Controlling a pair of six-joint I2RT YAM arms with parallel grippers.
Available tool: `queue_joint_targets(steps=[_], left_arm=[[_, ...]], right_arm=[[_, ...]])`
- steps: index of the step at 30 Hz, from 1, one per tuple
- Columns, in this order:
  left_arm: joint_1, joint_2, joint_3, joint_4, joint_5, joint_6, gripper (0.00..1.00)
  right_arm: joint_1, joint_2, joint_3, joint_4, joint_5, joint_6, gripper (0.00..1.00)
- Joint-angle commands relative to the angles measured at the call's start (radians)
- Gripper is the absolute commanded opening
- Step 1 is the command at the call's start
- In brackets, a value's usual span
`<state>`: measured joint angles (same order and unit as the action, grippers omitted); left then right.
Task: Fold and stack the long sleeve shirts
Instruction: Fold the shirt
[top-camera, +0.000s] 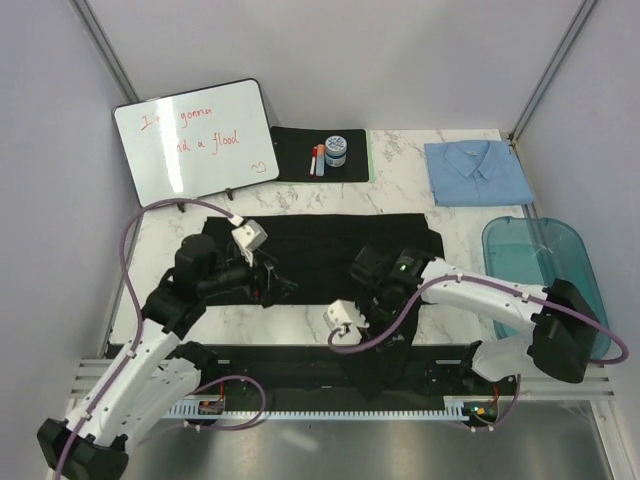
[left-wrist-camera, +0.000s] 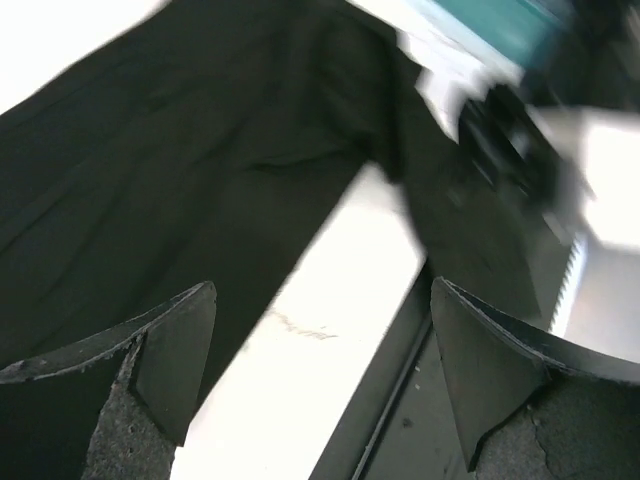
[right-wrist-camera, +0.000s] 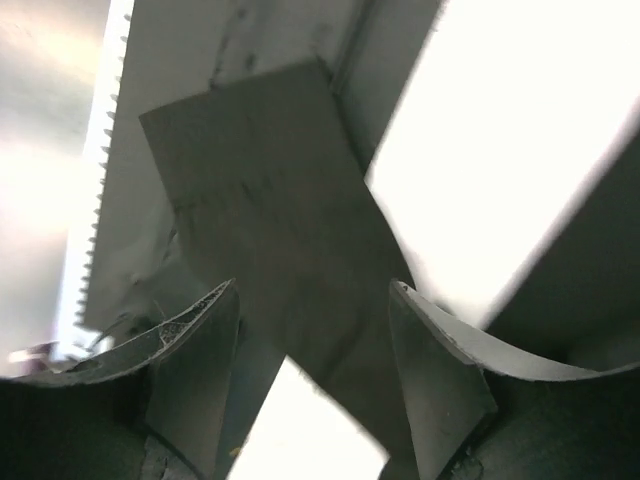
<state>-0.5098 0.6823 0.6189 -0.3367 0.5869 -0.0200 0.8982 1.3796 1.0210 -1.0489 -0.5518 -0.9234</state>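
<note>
The black long sleeve shirt (top-camera: 330, 245) lies spread across the middle of the table, and one part of it hangs over the front edge (top-camera: 385, 350). The light blue shirt (top-camera: 477, 171) lies folded at the back right. My left gripper (top-camera: 272, 283) hovers over the black shirt's near left edge. In the left wrist view it (left-wrist-camera: 322, 290) is open, with black cloth (left-wrist-camera: 150, 180) to its left and bare table between the fingers. My right gripper (top-camera: 372, 300) is near the shirt's front edge. It (right-wrist-camera: 313, 288) is open above a strip of black fabric (right-wrist-camera: 270, 220), not gripping it.
A whiteboard (top-camera: 195, 140) stands at the back left. A black green-edged mat (top-camera: 295, 160) holds a marker (top-camera: 318, 160) and a jar (top-camera: 335, 152). A teal bin (top-camera: 545, 270) sits at the right edge. A toothed rail (top-camera: 330, 405) runs along the front.
</note>
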Motion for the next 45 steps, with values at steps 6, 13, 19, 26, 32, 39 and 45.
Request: queue_joint_targets(steps=[6, 13, 19, 26, 32, 39, 45], left_arm=[[0.307, -0.01, 0.054, -0.088, 0.1, -0.129, 0.95], [0.318, -0.013, 0.042, -0.078, 0.149, -0.123, 0.95], [0.317, -0.004, 0.038, -0.074, 0.169, -0.124, 0.95], [0.318, -0.012, 0.039, -0.076, 0.174, -0.12, 0.95], [0.317, 0.002, 0.047, -0.091, 0.172, -0.103, 0.94], [0.326, 0.022, 0.094, -0.093, 0.137, -0.113, 0.93], [0.338, 0.13, 0.244, -0.117, 0.068, -0.072, 0.95]], right_arm=[[0.324, 0.013, -0.163, 0.374, 0.145, -0.038, 0.67], [0.357, 0.052, -0.203, 0.417, 0.165, -0.095, 0.7], [0.363, 0.119, -0.196, 0.414, 0.164, -0.137, 0.7], [0.364, 0.171, -0.203, 0.389, 0.148, -0.18, 0.64], [0.364, 0.177, -0.17, 0.336, 0.154, -0.172, 0.12], [0.283, 0.085, 0.026, 0.192, 0.162, -0.075, 0.0], [-0.049, 0.076, 0.402, 0.168, 0.132, 0.049, 0.0]])
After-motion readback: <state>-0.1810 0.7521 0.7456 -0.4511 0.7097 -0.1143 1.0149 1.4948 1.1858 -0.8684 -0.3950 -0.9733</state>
